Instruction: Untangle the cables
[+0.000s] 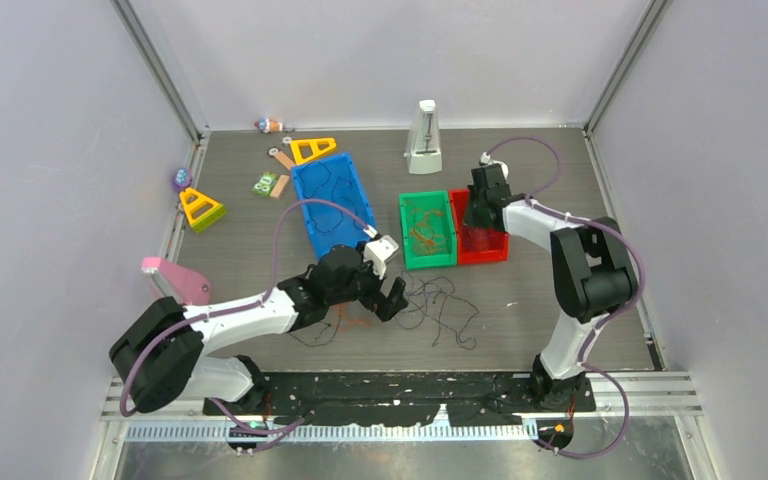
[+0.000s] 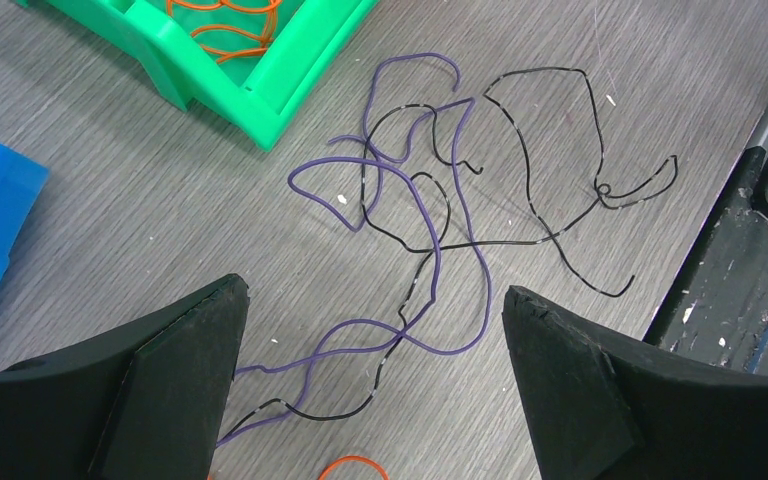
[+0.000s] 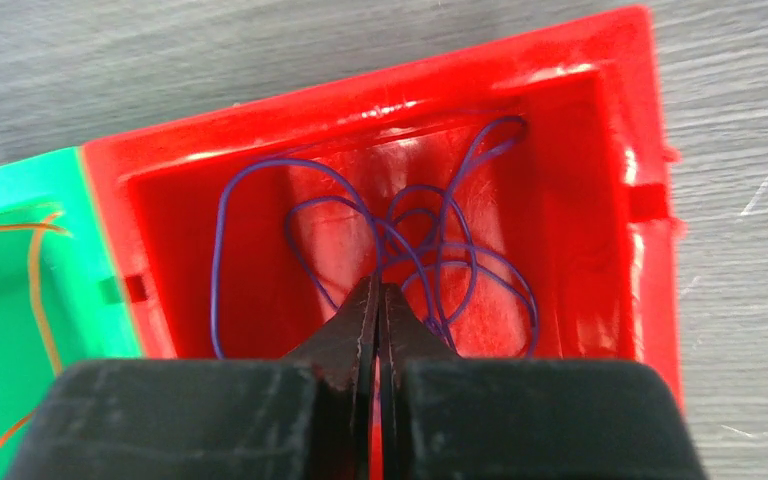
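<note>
Hovering left gripper (image 2: 375,290): hung low over the table, jaws spread wide, nothing between them.
Loose tangle (image 2: 430,230): purple and black cables looped over one another on the grey table (image 2: 110,230), just beyond the open fingers; an orange strand (image 2: 355,465) lay beside it at the near edge.
Green bin (image 2: 260,100): beyond the tangle, orange cables (image 2: 235,38) inside.
Blue bin (image 1: 300,200): left of the green one, thin black cables (image 1: 335,185) inside.
Red bin (image 3: 380,110): against the green bin's right side, purple cables (image 3: 430,250) coiled inside.
Right gripper (image 3: 378,290): reached down into the red bin, fingers pressed together, tips among the purple strands; whether one was pinched could not be told.
Metronome (image 1: 424,137): upright near the far wall.
</note>
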